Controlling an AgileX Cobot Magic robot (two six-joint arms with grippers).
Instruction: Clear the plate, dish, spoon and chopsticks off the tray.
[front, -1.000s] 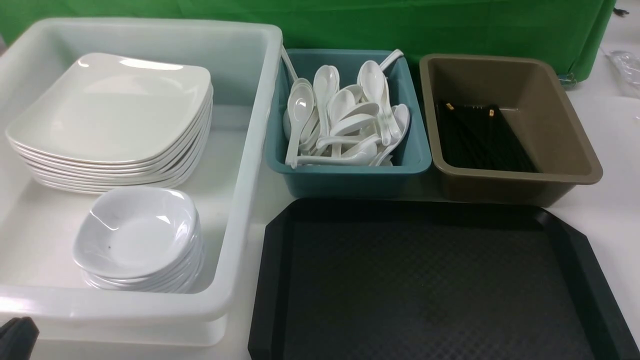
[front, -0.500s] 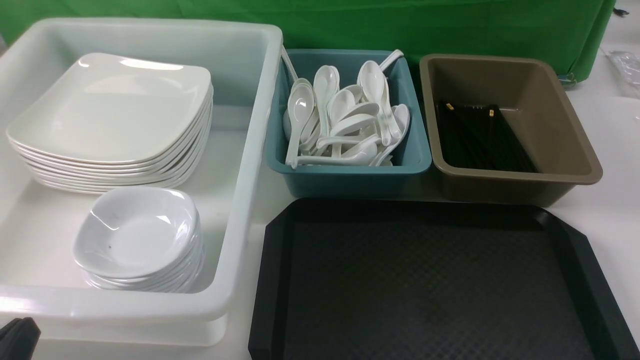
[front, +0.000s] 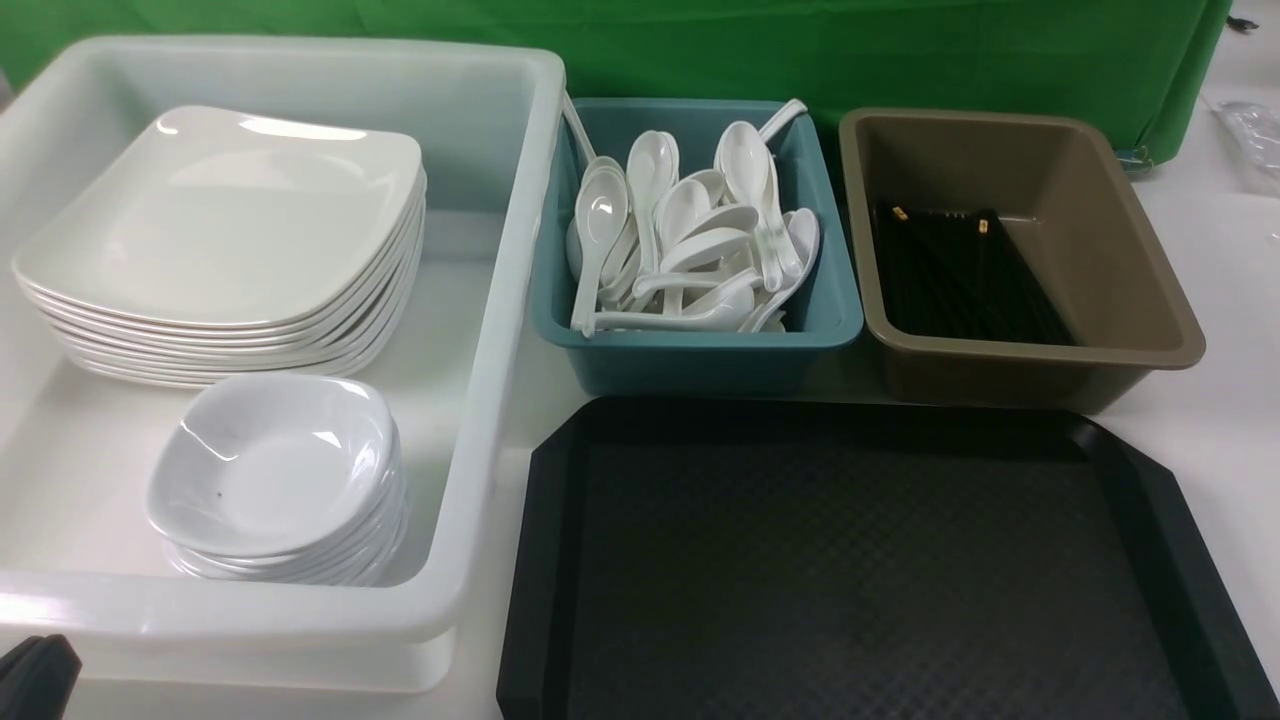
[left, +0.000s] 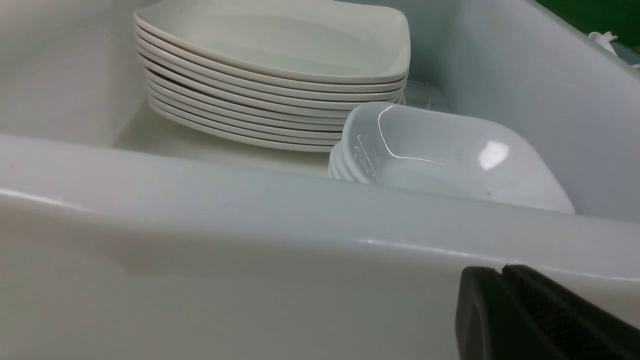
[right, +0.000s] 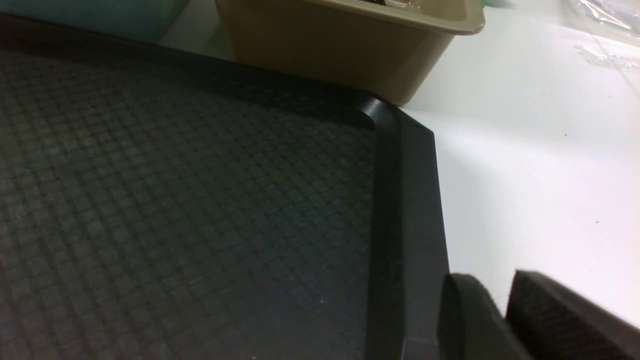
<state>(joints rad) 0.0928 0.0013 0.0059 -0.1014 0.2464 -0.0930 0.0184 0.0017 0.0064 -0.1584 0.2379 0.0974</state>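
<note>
tray (front: 870, 560): black, diamond-textured, at the near right of the table, bare on all the surface that shows; its rim and cut corner fill the right wrist view (right: 400, 200).
plate (front: 225, 215): top of a stack of large white square plates at the far end of the white tub; seen too from the left wrist (left: 280, 45).
dish (front: 275, 465): top of a stack of small white dishes in the near part of the same tub, just in front of the plates (a tiny dark speck inside); also (left: 450, 155).
spoon (front: 600, 215): 1 of a heap of white soup spoons in the teal bin.
chopsticks (front: 960, 275): black, gold-banded, lying in the brown bin.
tub (front: 500, 300): white, left of the tray.
teal bin (front: 700, 355): behind the tray, between tub and brown bin.
brown bin (front: 1140, 290): behind the tray's far right corner.
left gripper (left: 501, 272): pads pressed together, empty, low outside the tub's near wall.
right gripper (right: 505, 290): pads a narrow gap apart, pinching nothing, above the tray's right rim.
</note>
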